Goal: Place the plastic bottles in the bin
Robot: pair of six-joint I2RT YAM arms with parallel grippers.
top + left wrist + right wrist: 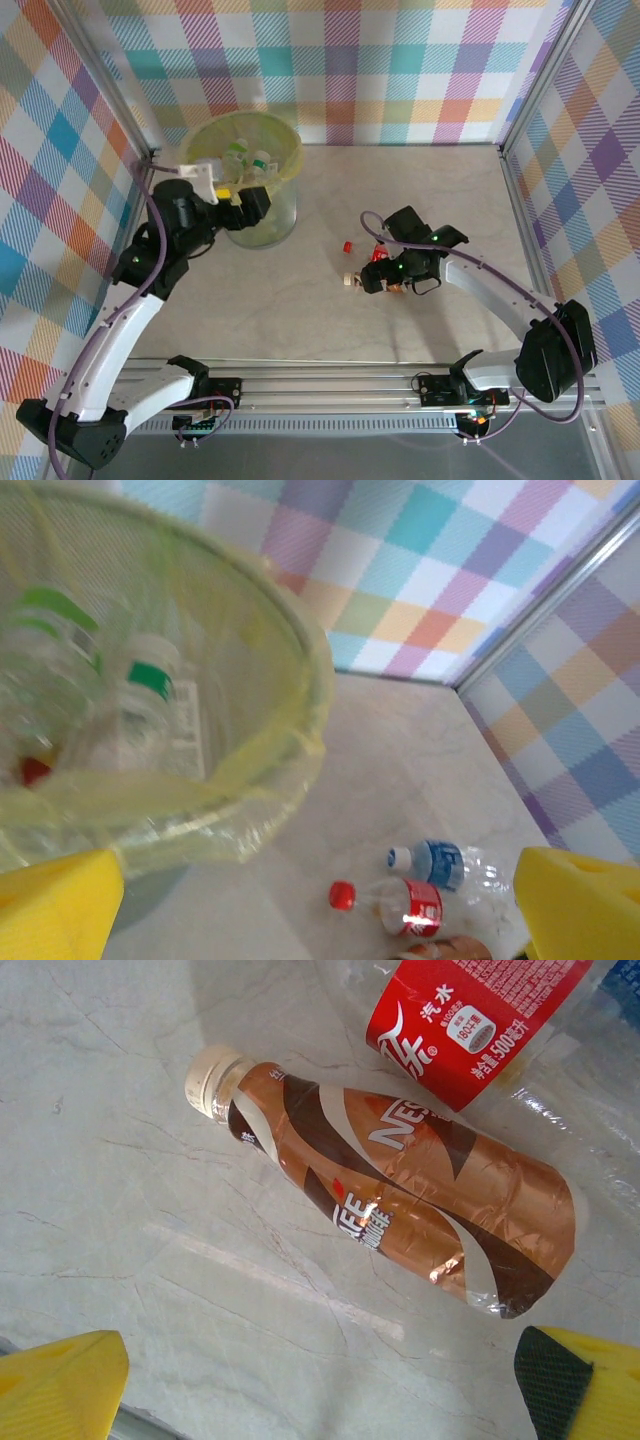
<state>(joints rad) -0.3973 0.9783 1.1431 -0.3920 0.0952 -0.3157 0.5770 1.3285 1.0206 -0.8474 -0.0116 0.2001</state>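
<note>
Right gripper (320, 1385): spread wide with nothing between its yellow pads, hovering low over the loose bottles on the marble table (120, 1210).
Brown bottle (400, 1210): lying flat just ahead of those pads, cream cap towards the upper left of the wrist view and base towards the lower right.
Long axis: slanted across the line between the two pads rather than square to it, so I reckon the wrist wants a small turn and a push forward before closing.
Neighbours: a red-label bottle (470, 1020) touches or nearly touches the brown one's far side, and a blue-label bottle (440, 862) lies just beyond it.
Left gripper (318, 905): also open and empty, up beside the bin (300, 650).
Nearer arm: the right by a long way.
Bin's direction: well apart from the brown bottle, off to the robot's left and farther back, with several bottles already inside.
</note>
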